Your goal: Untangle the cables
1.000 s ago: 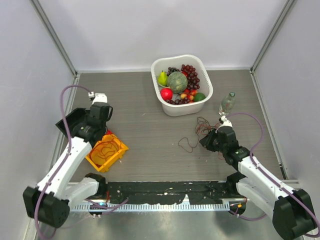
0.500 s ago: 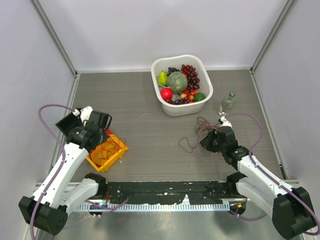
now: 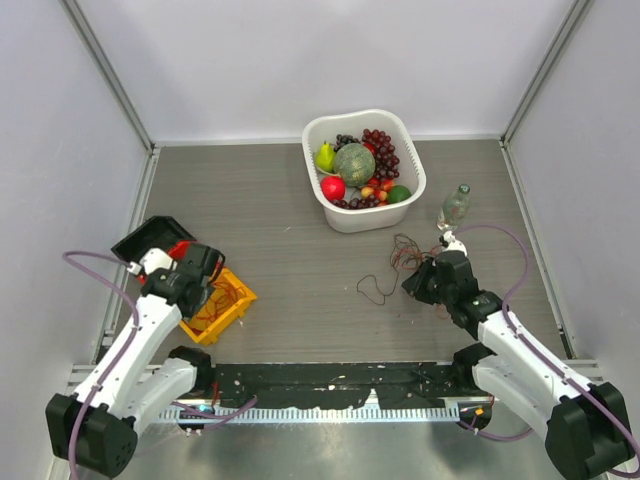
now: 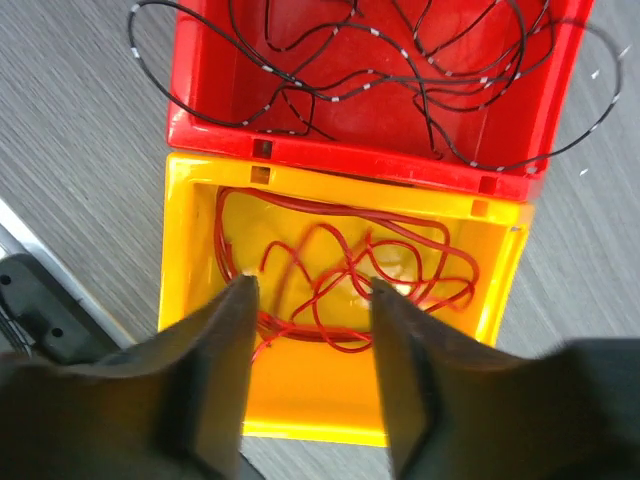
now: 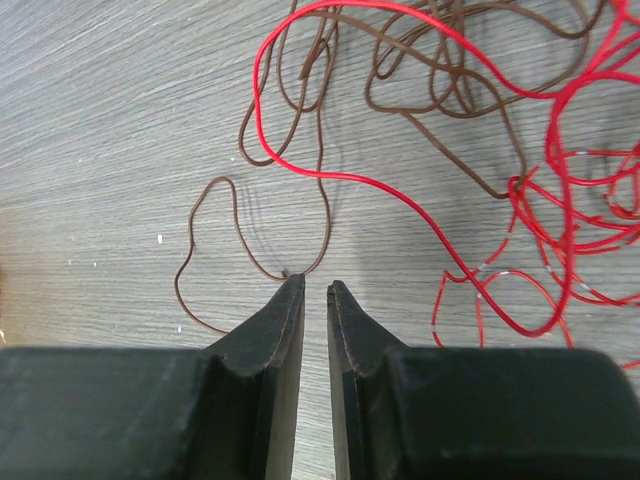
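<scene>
The cables [image 3: 404,252] lie tangled on the table right of centre, red and brown strands mixed. One brown loop [image 3: 372,290] trails to the left. My right gripper [image 3: 418,281] is low beside them, jaws open by only a narrow slit with nothing inside; the brown loop [image 5: 328,225] lies clear of its left fingertip [image 5: 292,283], and the red strands [image 5: 565,215] spread to the right. My left gripper [image 4: 312,290] hangs open over a yellow bin [image 4: 180,250] holding a loose red cable [image 4: 350,270]. A red bin [image 4: 350,155] beyond it holds a black cable [image 4: 400,90].
A white basin [image 3: 412,155] of fruit stands at the back, and a small bottle [image 3: 455,205] stands right of it. A black tray [image 3: 150,235] sits by the left wall behind the yellow bin [image 3: 238,298]. A black strip [image 3: 330,385] runs along the near edge.
My left arm swung back toward the near side and now sits over the bins, its jaws opened from shut. The right arm and the tangle have not moved.
</scene>
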Tool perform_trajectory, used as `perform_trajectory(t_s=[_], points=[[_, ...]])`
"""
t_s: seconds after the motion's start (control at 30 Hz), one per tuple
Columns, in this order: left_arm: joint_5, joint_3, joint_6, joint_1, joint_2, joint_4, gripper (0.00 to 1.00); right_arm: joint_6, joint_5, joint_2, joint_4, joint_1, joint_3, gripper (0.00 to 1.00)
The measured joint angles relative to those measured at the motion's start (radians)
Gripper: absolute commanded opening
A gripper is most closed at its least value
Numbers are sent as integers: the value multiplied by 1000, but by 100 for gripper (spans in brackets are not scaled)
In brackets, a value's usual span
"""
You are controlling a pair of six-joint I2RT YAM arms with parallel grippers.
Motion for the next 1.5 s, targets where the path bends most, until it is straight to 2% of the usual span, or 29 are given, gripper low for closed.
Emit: perform_trajectory(t_s=[0.1, 0.2, 0.27, 0.4, 0.5, 0.6, 0.67, 0.77, 0.83, 1.0, 1.1, 1.23, 1.33, 1.5], points=[[-21, -2, -40, 2, -62, -8, 74, 3, 42, 0, -35, 0, 28, 21], [-25, -1, -13, 2, -162, 11, 81, 7, 115, 0, -78, -2, 66, 21], [-18, 6, 35, 2, -207, 35, 82, 8, 166, 0, -105, -8, 95, 22], [34, 57, 202, 2, -252, 116, 77, 7, 250, 14, -154, -35, 172, 27], [122, 74, 325, 2, -278, 220, 70, -3, 281, 53, -168, -55, 224, 35], [306, 74, 412, 2, -284, 356, 68, -21, 300, 118, -169, -75, 263, 43], [444, 63, 417, -1, -258, 461, 68, -28, 304, 154, -171, -91, 269, 49], [607, 26, 420, -53, -178, 627, 69, -37, 302, 204, -171, -130, 272, 54], [659, 16, 452, -172, -87, 718, 70, -43, 294, 238, -167, -162, 272, 54], [586, 24, 600, -572, 180, 875, 76, -47, 237, 259, -146, -196, 263, 54], [549, 57, 644, -713, 352, 950, 77, -46, 192, 240, -120, -196, 238, 54], [492, 122, 629, -781, 565, 1046, 77, -44, 151, 189, -110, -196, 190, 54], [457, 160, 559, -798, 715, 1120, 80, -43, 131, 147, -107, -196, 166, 53], [396, 174, 383, -797, 837, 1209, 81, -40, 103, 91, -95, -196, 142, 52]])
